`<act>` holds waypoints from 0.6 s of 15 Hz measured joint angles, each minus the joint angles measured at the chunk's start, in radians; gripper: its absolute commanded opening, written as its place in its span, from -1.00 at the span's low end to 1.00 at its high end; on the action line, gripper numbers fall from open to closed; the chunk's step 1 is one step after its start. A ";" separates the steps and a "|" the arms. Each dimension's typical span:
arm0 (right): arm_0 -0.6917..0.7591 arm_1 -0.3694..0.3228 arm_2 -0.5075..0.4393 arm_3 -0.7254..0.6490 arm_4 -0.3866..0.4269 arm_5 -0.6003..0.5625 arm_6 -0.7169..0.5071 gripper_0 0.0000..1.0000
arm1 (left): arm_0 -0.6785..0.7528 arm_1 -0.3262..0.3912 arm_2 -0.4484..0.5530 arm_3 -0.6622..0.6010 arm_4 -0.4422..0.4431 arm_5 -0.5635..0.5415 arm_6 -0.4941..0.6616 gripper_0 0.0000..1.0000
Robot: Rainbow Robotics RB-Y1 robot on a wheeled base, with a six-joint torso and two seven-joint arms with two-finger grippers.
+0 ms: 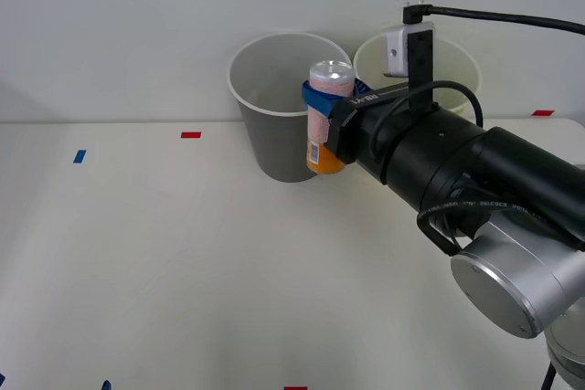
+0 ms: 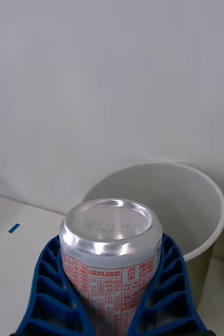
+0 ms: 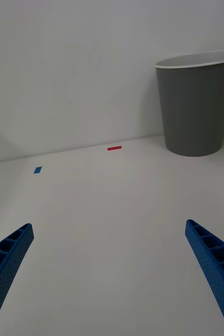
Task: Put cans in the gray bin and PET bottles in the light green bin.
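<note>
Centrally, the white table [image 1: 164, 262] carries two round tapered bins against the back wall: the gray bin [image 1: 274, 134], white inside, and just beside it on the robot's right the light green bin [image 1: 457, 61], largely hidden behind the arm. Reaching in from the right, the right gripper [image 1: 320, 121] has its blue ribbed fingers [image 2: 169, 283] clamped on either side of the can [image 1: 322, 116], held upright with its long axis vertical, silver top [image 2: 112, 218] upward and orange band [image 1: 323, 162] downward, in front of the gray bin's rim. Well above the bare table, the left gripper [image 3: 109, 273] points forward with fingers spread apart; small red tape [image 1: 190, 134] and blue tape [image 1: 79, 156] mark the surface.
</note>
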 measured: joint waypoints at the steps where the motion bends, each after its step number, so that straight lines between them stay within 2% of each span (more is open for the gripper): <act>1: -0.012 0.007 0.000 0.000 0.003 0.001 -0.008 -1.00 | 0.000 0.000 0.000 0.000 0.000 0.000 0.000 1.00; 3: -0.044 0.036 -0.001 -0.009 0.016 0.032 -0.029 -1.00 | 0.000 0.000 0.000 0.000 0.000 0.000 0.000 1.00; 7: -0.167 0.119 -0.030 -0.082 0.036 0.319 -0.119 -1.00 | 0.000 0.000 0.000 0.000 0.000 0.000 0.000 1.00; 9: -0.228 0.171 -0.044 -0.083 0.035 0.341 -0.137 -1.00 | 0.000 0.000 0.000 0.000 0.000 0.000 0.000 1.00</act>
